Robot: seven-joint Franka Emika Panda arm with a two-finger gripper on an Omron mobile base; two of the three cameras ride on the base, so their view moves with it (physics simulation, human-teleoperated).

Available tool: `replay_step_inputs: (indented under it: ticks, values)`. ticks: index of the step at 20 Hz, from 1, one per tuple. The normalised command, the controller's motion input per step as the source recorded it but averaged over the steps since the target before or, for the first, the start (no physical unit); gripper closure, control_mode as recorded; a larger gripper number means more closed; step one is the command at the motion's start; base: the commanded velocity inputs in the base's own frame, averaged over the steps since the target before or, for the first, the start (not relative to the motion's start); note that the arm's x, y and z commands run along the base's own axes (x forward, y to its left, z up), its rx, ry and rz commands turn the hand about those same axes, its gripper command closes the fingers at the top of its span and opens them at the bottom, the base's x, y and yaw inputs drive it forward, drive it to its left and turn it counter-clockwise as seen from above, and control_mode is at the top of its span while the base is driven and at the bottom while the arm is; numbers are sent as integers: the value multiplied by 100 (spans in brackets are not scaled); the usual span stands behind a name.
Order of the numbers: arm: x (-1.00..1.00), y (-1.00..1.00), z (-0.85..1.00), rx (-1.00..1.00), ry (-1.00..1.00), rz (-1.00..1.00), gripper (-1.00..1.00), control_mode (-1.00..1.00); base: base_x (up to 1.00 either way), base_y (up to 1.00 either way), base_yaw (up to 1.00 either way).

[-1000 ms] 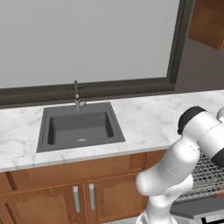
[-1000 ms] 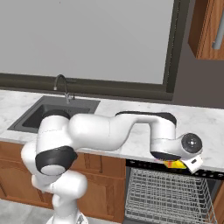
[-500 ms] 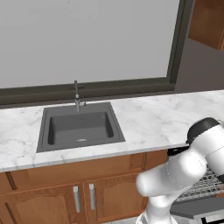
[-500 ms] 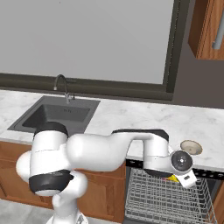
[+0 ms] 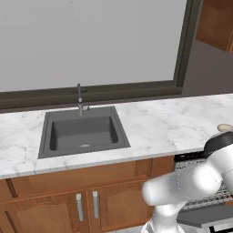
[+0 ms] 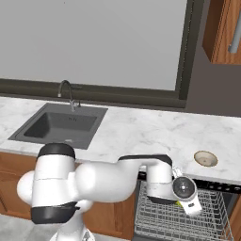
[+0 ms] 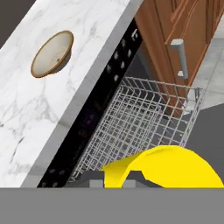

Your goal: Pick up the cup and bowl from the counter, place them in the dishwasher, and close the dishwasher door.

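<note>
Fingers [image 7: 114, 181] pinch the yellow cup [image 7: 168, 168] over the dishwasher rack [image 7: 144, 127]; bowl [image 7: 52, 53] on the bench [image 7: 39, 113] at ten o'clock

Beige bowl [image 6: 205, 158] on marble counter [image 6: 141, 134]

cup [image 7: 168, 168]: lower part cut off at the bottom of the hand view; a yellow sliver shows behind the arm.
bowl [image 5: 226, 128]: cut by the right edge, part hidden by the arm.
rack [image 6: 165, 219]: front cut off below.

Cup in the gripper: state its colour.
Bright yellow cup, clearest in the hand view.
</note>
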Motion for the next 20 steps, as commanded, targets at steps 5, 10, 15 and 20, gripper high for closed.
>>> replay_step_inputs:
  ticks: [5,10,15,20]
  values:
    - [0,0,-48,6,1,-5,100,-100,0,0,0]
    - [0,0,-55,8,2,-3,100,-100,0,0,0]
    - [0,-1,-55,9,4,-2,100,-100,0,0,0]
    - [4,-6,-48,7,5,-1,100,-100,0,0,0]
